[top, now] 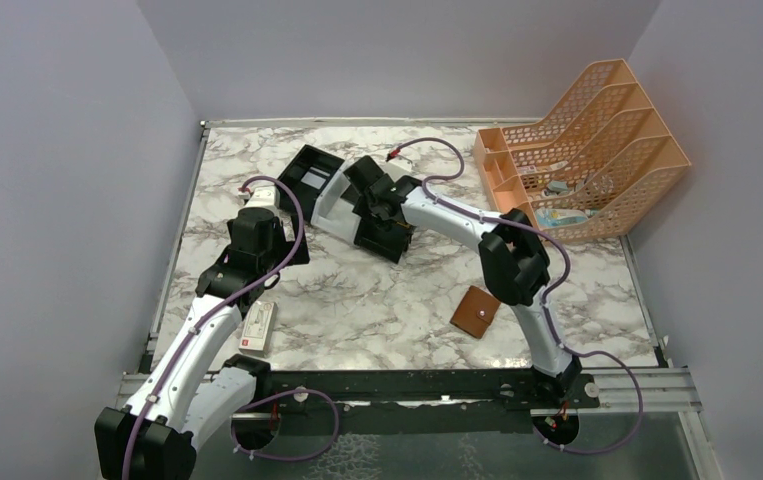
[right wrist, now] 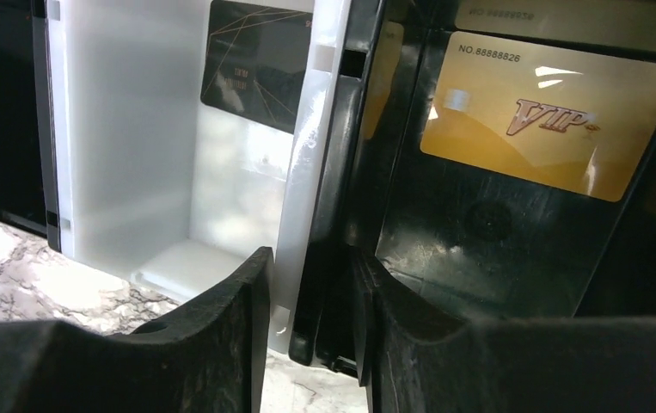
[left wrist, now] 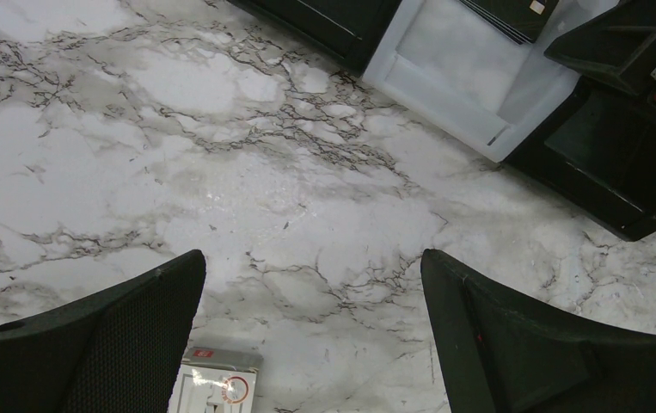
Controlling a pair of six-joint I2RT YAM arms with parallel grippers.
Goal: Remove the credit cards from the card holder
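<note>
Top external: card holder (top: 475,311) closed, flat on table (top: 377,300) near right arm base, well apart from tray (top: 329,210). Right gripper (right wrist: 307,258) narrow, astride tray divider edge, grip unclear. Left gripper (left wrist: 311,292) wide above table.

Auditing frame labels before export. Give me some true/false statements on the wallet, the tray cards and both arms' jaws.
1. The card holder lies closed on the table, clear of both arms' jaws. True.
2. The left jaws hold a card. False: they stand wide open above bare marble with nothing between them.
3. The right jaws straddle the tray wall between its white and black compartments. True.
4. The gold VIP card lies in the white compartment. False: it is in the black one, and a dark card is in the white one.
5. The white box with a red mark sits in the orange rack. False: it lies on the table beside the left arm.
</note>
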